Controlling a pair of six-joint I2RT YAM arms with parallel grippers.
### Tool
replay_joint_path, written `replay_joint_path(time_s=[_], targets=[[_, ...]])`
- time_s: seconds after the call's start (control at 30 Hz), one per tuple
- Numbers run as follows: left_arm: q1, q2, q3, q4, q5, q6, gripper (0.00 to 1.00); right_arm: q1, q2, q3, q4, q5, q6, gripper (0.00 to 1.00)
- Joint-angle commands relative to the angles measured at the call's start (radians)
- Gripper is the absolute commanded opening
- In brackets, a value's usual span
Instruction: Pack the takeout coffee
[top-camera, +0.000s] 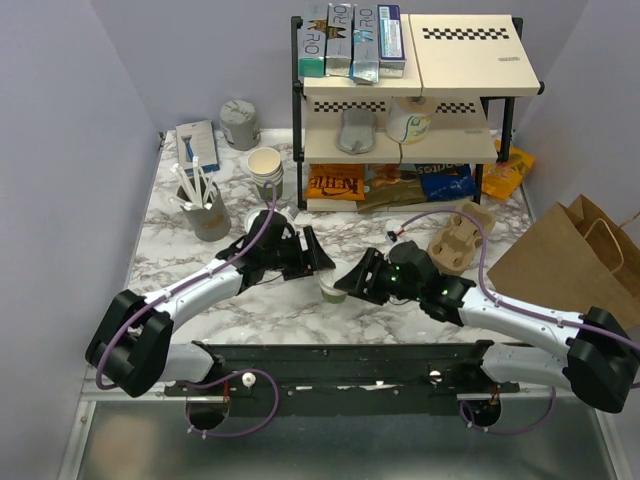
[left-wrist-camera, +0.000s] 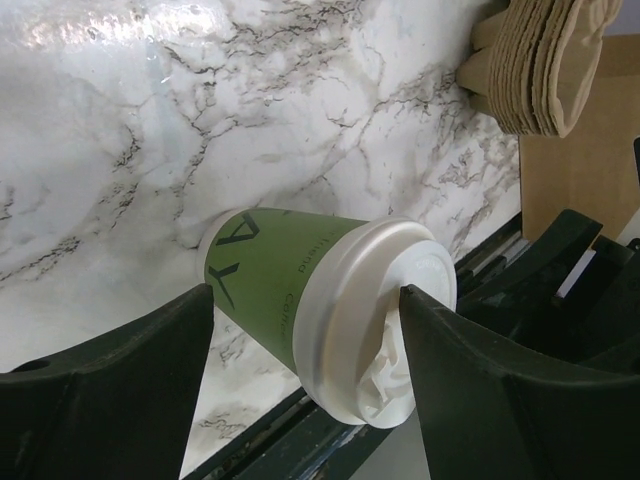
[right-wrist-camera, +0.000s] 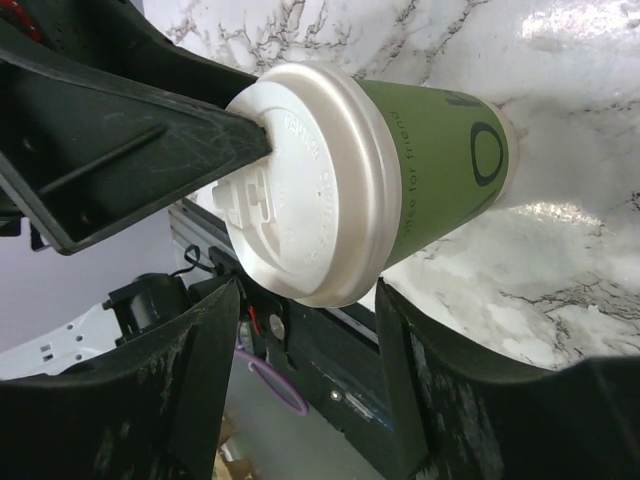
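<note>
The left jaws sit at 11 o'clock, the right jaws at 3 o'clock, of the small paper cup (top-camera: 331, 291), green-banded with a smooth white round plastic lid, set back from the 6 o'clock edge of the glossy marbled tabletop (top-camera: 290, 318). Left wrist: black wedge-shaped jaws apart astride it, one tip touching the lid. Right wrist: jaws apart about the lid's rim. Whether either clamps, I cannot tell.

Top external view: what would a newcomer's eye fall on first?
The left gripper and right gripper meet at the middle of the marble table, each bracketing one small green cup with a white lid. Next, the brown paper bag at the right edge and the stocked shelf rack at the back.
</note>
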Motion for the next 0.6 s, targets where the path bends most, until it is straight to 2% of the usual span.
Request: replay_joint_path(time_s=[0.0, 0.3, 0.43, 0.57], targets=[[-0.003, 0.018, -0.024, 0.063, 0.047, -0.017, 0.80, 0.009, 0.022, -0.016, 0.038, 0.013, 0.050, 0.63], [-0.004, -0.004, -0.107, 0.125, 0.038, -0.080, 0.76, 0.011, 0.062, -0.053, 0.050, 0.038, 0.106, 0.55], [-0.004, -0.010, -0.130, 0.133, 0.030, -0.092, 0.73, 0.011, 0.053, -0.103, 0.053, 0.068, 0.131, 0.45], [-0.003, -0.005, -0.140, 0.126, 0.015, -0.097, 0.72, 0.009, 0.054, -0.132, 0.044, 0.093, 0.139, 0.42]])
